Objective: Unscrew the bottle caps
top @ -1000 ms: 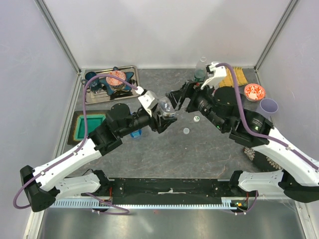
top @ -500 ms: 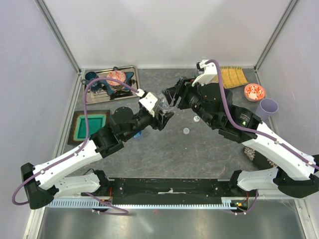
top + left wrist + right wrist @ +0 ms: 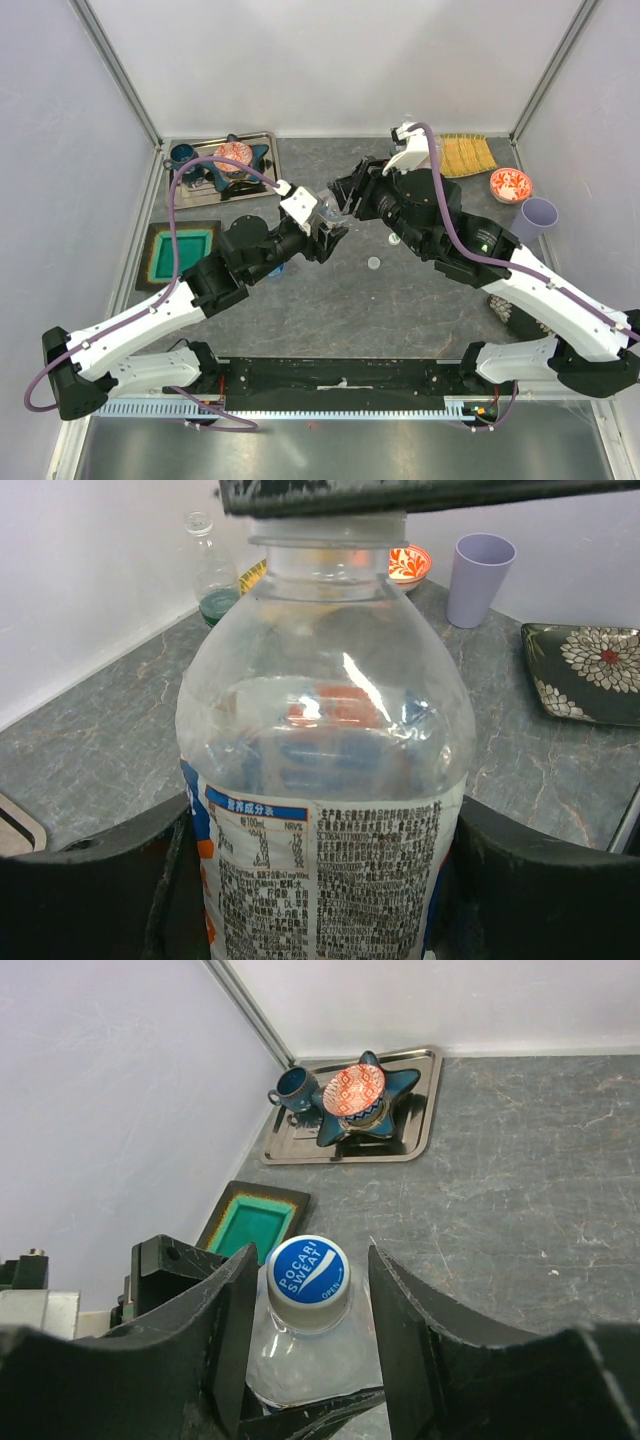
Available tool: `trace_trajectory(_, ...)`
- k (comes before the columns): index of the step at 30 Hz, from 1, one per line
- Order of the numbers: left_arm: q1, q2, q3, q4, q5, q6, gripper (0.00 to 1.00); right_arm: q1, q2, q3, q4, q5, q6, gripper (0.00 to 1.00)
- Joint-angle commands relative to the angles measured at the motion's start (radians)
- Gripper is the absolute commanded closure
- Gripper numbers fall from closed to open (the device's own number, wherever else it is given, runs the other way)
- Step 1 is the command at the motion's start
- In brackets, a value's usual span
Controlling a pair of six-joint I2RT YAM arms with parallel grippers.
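My left gripper [image 3: 325,222] is shut on the body of a clear bottle [image 3: 325,780] with a blue-white label, held tilted above the table. The bottle's blue cap [image 3: 308,1270] is on and reads Pocari Sweat. My right gripper [image 3: 312,1260] straddles that cap from the far side. Its jaws stand open, the left one almost at the cap, the right one a small gap away. Far off by the back wall stands a greenish bottle [image 3: 208,575] with no cap. A blue-tinted bottle [image 3: 272,268] peeks out under my left arm.
Two loose caps [image 3: 374,263] lie on the grey table. A metal tray [image 3: 262,190] with a star dish stands back left, and a green dish [image 3: 180,253] left. A lilac cup [image 3: 539,213], a red bowl [image 3: 511,184] and a yellow mat [image 3: 468,153] are back right.
My right gripper has swung left to the bottle's cap and narrowed its jaws around it. My left gripper has kept the bottle at about the same height, grip unchanged.
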Motion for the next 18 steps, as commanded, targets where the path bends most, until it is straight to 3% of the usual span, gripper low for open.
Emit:
trace_trajectory(1,-0.006,-0.02,-0.001,0.027,-0.019,0.034,0.48,0.001,-0.005,-0.008,0.023,0.01,-0.002,0.45)
trace_trajectory(4,-0.006,-0.025,-0.001,0.027,-0.019,0.034,0.48,0.001,-0.004,-0.008,0.025,0.01,-0.005,0.5)
trace_trajectory(7,-0.006,-0.026,-0.003,0.027,-0.022,0.033,0.48,0.001,-0.002,-0.011,0.023,0.001,-0.01,0.63)
trace_trajectory(8,-0.006,-0.028,-0.003,0.029,-0.02,0.033,0.48,0.001,-0.002,-0.017,0.023,-0.013,-0.011,0.76)
trace_trajectory(11,-0.006,-0.034,-0.001,0.027,-0.022,0.037,0.48,0.001,-0.005,-0.032,0.022,-0.051,-0.031,1.0)
trace_trajectory(14,-0.003,-0.051,0.014,0.02,0.019,0.044,0.48,0.001,-0.017,-0.052,0.022,-0.111,-0.083,1.0)
trace_trajectory(16,0.012,-0.063,0.034,-0.014,0.126,0.03,0.49,0.0,-0.031,-0.051,0.02,-0.215,-0.135,1.0)
trace_trajectory(17,0.048,-0.066,0.06,-0.022,0.207,0.016,0.5,0.0,-0.04,-0.052,0.025,-0.261,-0.199,1.0)
trace_trajectory(18,0.073,-0.069,0.072,-0.055,0.381,-0.002,0.51,0.0,-0.05,-0.052,0.023,-0.318,-0.229,1.0)
